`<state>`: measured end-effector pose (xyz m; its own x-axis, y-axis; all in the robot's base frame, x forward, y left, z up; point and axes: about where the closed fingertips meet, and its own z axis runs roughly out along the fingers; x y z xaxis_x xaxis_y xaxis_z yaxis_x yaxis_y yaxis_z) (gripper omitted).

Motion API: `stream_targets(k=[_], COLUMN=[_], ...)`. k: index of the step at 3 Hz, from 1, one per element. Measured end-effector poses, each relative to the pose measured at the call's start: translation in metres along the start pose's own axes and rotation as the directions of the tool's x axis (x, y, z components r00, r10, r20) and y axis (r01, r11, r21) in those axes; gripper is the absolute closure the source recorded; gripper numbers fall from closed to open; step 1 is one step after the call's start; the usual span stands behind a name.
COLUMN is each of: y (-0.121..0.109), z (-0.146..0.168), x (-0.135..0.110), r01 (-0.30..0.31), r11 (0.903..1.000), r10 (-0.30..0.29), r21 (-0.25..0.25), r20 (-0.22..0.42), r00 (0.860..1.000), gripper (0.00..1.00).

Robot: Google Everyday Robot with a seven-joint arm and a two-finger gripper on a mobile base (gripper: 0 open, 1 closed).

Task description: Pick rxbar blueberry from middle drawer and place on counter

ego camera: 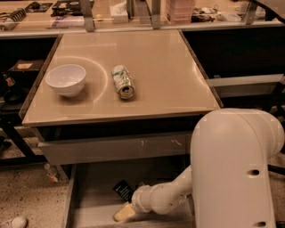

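Grey, shallow middle drawer (94, 198) holds gripper (124, 213) beside flat dark rxbar blueberry (122, 190).

Warm indoor light falls across a cluttered workbench (53, 22) at the rear, where metal posts (87, 13) rise beside a pink box (180, 9) and scattered parts. Dark shelving (18, 67) fills the left side, and a grey rail (245, 81) crosses the right. The floor (26, 196) is speckled beige, with a small bottle (51, 173) on it by the drawer unit. Glare streaks the counter (169, 75). The gripper (124, 213) sits low in the open drawer (89, 196).
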<state>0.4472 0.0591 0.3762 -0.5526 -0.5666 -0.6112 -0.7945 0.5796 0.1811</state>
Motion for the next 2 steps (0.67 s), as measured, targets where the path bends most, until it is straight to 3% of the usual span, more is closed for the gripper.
stream_targets(k=[2], y=[-0.007], z=[0.036], x=[-0.011], r01=[-0.011], r11=[0.9994], r10=[0.011], r21=[-0.032], r20=[0.012], r00=[1.000], gripper=[0.00])
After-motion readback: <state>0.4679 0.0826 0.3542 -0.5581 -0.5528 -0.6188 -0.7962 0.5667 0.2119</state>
